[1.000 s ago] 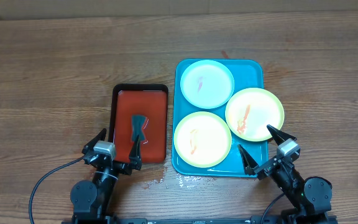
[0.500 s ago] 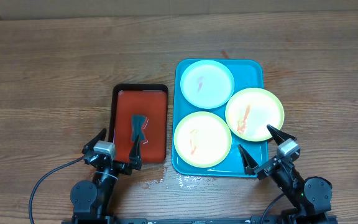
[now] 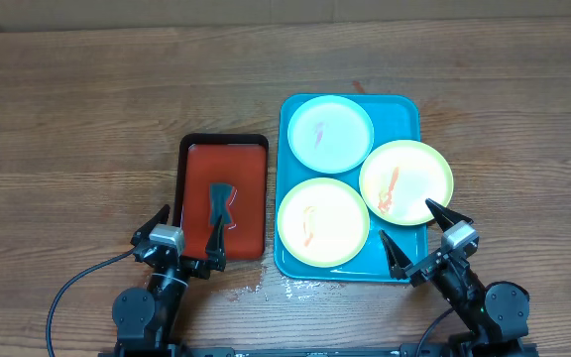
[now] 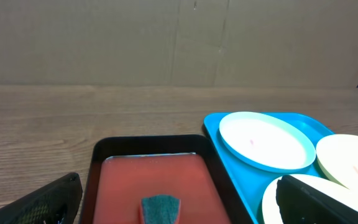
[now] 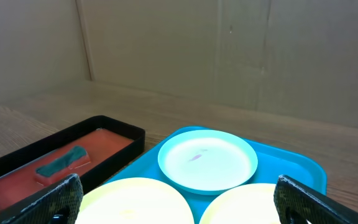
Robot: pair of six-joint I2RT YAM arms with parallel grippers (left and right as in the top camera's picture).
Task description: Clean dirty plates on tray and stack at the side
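Note:
The turquoise tray (image 3: 404, 109) holds three smeared plates: a white-bluish plate (image 3: 330, 133) at the back, a yellow-green plate (image 3: 322, 221) at the front left and a yellow-green plate (image 3: 405, 180) at the right. My left gripper (image 3: 181, 238) is open and empty over the near end of the red tray (image 3: 224, 157). My right gripper (image 3: 419, 238) is open and empty at the turquoise tray's near right corner. The right wrist view shows the white-bluish plate (image 5: 207, 162) and both yellow-green plates between its fingers. The left wrist view shows the white-bluish plate (image 4: 266, 140).
A black-rimmed red tray with a dark green scrubber (image 3: 219, 205) stands left of the turquoise tray; the scrubber also shows in the left wrist view (image 4: 160, 208). Wet patches (image 3: 295, 290) lie on the wooden table in front of the turquoise tray. A cardboard wall stands behind.

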